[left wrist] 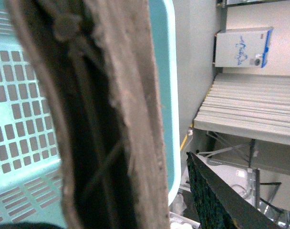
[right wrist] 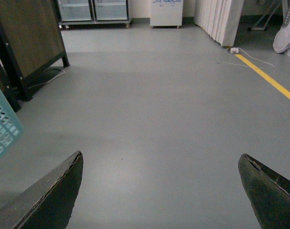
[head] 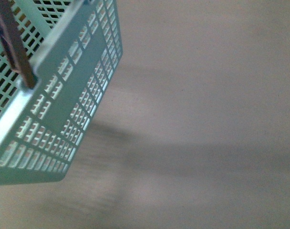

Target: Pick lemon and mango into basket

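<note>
Front view: one basket, mint green, sits tilted in the upper left. One brown handle crosses its rim. Below it lies plain grey floor, blurred.

Left wrist view: the handle fills the middle, very close, with the basket behind it. I see just one left finger, dark, at the edge, so I cannot tell how far that grip is open or whether it holds the handle. Beyond stand one white cabinet and a stack of white panels.

Right wrist view: my right gripper is spread wide, both fingers showing, nothing between them. One basket corner shows beside it. The grey floor carries one yellow line. At the room's far side are one wooden board, perhaps two glass-door cabinets, one white cabinet and white panels.
</note>
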Available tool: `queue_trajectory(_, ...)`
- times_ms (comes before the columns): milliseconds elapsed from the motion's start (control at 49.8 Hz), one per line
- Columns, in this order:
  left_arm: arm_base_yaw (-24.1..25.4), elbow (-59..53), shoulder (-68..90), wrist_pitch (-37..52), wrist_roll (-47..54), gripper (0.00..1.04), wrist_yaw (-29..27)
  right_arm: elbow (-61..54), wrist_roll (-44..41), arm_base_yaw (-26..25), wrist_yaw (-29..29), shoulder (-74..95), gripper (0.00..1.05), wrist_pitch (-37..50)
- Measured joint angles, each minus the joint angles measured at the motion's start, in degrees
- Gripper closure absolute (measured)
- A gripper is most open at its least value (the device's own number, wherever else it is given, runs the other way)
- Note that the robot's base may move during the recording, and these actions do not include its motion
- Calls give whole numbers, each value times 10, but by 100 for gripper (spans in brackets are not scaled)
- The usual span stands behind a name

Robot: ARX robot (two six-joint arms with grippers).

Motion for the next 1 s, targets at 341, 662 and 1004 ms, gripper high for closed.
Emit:
queue_trajectory(341, -21, -3, -205, -138, -5, 76, -41, 0, 0, 0, 0, 0, 9, 0)
queue_trajectory(662, -22, -3, -205, -139, -4, 76, -39, 0, 0, 0, 0, 0, 9, 0)
queue_trajectory(1004, -22, -3, -205, -139, -3, 76, -41, 0, 0, 0, 0, 0, 9, 0)
